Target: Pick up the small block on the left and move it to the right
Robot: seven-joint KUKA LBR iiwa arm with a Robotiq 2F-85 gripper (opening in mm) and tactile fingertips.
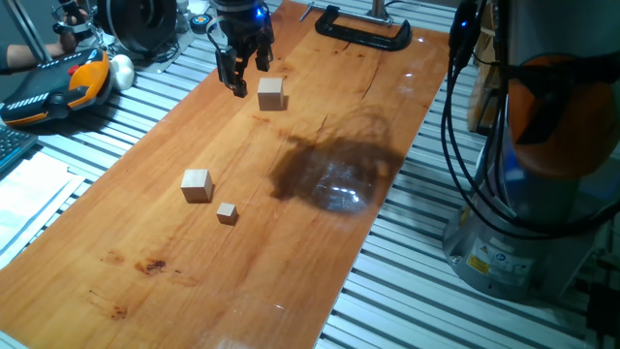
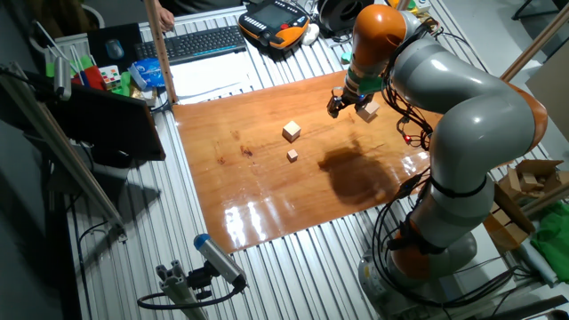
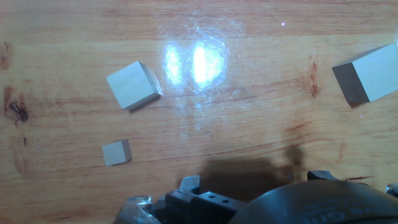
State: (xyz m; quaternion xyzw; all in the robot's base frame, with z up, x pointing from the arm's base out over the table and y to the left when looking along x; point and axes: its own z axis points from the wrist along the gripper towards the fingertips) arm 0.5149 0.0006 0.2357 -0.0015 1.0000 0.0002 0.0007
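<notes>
The block (image 1: 270, 93) sits on the wooden board (image 1: 174, 281) at its far end in one fixed view, just beside the gripper (image 1: 239, 70), which hangs above the board with nothing between its fingers. The dark fingers point down and stand wide apart, though the exact gap is hard to judge against the black housing. In the other fixed view the arm (image 2: 462, 116) covers much of that end of the board; the block (image 2: 368, 110) shows, tucked next to the gripper (image 2: 342, 103), and whether they touch cannot be told there.

The hand view looks down on the board (image 3: 249, 124). The block (image 3: 368, 76) lies at the right edge, cut off by the frame. The gripper's own body fills the bottom edge as a dark blurred mass, and its fingertips can be made out.

A smaller cube (image 1: 197, 184) and a tiny cube (image 1: 227, 213) lie near each other at mid-board, well apart from the block. A glare patch (image 3: 194, 62) whitens the wood beside the smaller cube (image 3: 133, 84). A black clamp (image 1: 363, 27) grips the far edge, partly cut off at the top
</notes>
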